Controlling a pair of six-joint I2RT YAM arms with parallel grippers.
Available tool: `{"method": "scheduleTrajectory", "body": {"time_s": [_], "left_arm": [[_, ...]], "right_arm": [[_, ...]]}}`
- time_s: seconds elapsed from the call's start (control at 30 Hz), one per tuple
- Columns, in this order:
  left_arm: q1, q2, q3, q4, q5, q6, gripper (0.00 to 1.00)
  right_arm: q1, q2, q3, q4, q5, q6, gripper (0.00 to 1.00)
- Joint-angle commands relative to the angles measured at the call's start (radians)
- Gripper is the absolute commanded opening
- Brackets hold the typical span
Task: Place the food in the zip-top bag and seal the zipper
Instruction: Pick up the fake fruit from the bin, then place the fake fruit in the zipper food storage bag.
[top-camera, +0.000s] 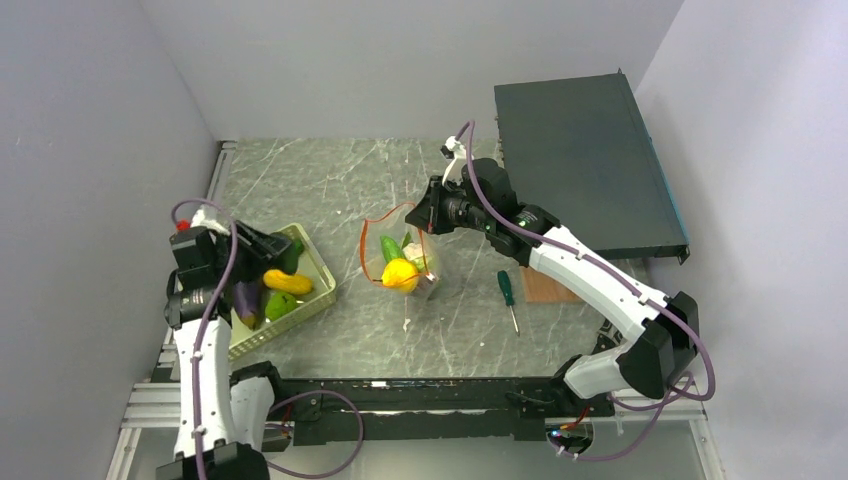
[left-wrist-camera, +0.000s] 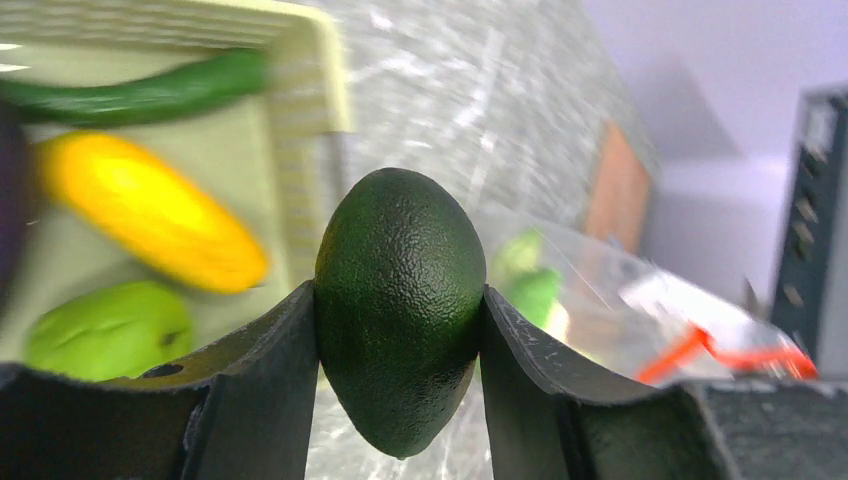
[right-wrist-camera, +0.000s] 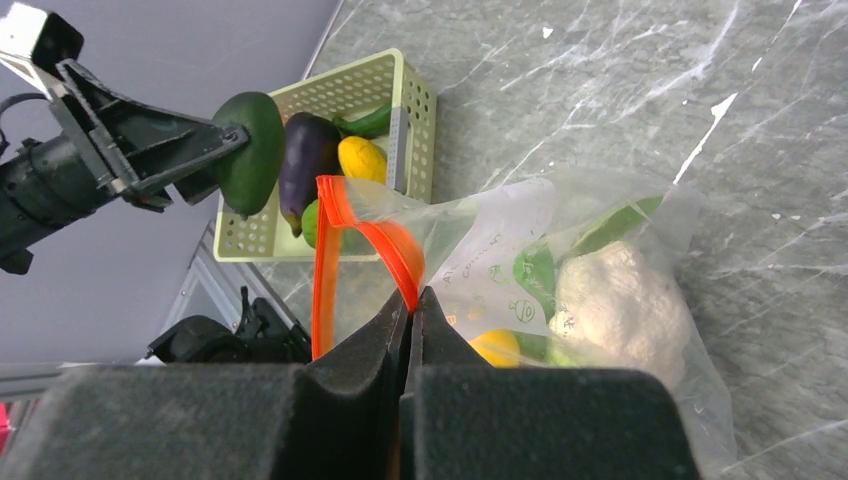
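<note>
My left fingers (left-wrist-camera: 400, 290) are clenched on a dark green, pebbly egg-shaped toy fruit (left-wrist-camera: 398, 240), one pad on each side of it, and hold it off the tabletop (top-camera: 330, 190) by the rim of the light green slatted plastic basket (top-camera: 322, 268). That basket sits close to the left edge of the tabletop, toward the near left corner. In it lie a dark purple toy eggplant (right-wrist-camera: 305, 160), a yellow oblong toy vegetable (left-wrist-camera: 150, 210), a round light green toy fruit (left-wrist-camera: 110, 325) and a long dark green toy pod (left-wrist-camera: 140, 95). My right fingers (right-wrist-camera: 412, 300) are pressed tight together on the thin red-orange zipper strip (right-wrist-camera: 330, 250) of the clear crinkly zip-top bag (right-wrist-camera: 660, 230), pinching its edge and holding it up. The bag lies about the middle of the tabletop, its mouth turned toward the left edge and standing open in a loop. Inside it I see a whitish-green bumpy toy cauliflower (right-wrist-camera: 615, 305), a yellow toy fruit (top-camera: 400, 273) and a green toy vegetable (top-camera: 390, 247). I cannot make out the slider tab on the strip. A green-handled screwdriver (top-camera: 508, 295) lies on the tabletop between the bag and the right edge, apart from both, with a flat brown board (top-camera: 550, 288) just beyond it.
</note>
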Motion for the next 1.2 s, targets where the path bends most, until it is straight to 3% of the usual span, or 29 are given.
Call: {"method": "scheduleTrajectory", "body": {"time_s": [0.0, 0.23, 0.5, 0.8, 1.17], "left_arm": [[-0.141, -0.017, 0.040, 0.232, 0.251, 0.018, 0.05], [-0.408, 0.051, 0.110, 0.346, 0.279, 0.032, 0.02], [-0.665, 0.140, 0.165, 0.396, 0.217, 0.068, 0.00], [-0.817, 0.294, 0.265, 0.294, 0.062, 0.059, 0.00], [-0.860, 0.427, 0.330, 0.299, 0.039, 0.033, 0.37]], "right_arm": [[0.002, -0.042, 0.015, 0.053, 0.000, -0.005, 0.00], [0.003, -0.048, -0.002, 0.068, -0.015, 0.011, 0.00], [0.004, -0.049, -0.004, 0.080, -0.026, 0.030, 0.00], [0.008, -0.041, -0.002, 0.087, -0.046, 0.038, 0.00], [0.011, -0.064, -0.012, 0.076, -0.031, 0.031, 0.00]]}}
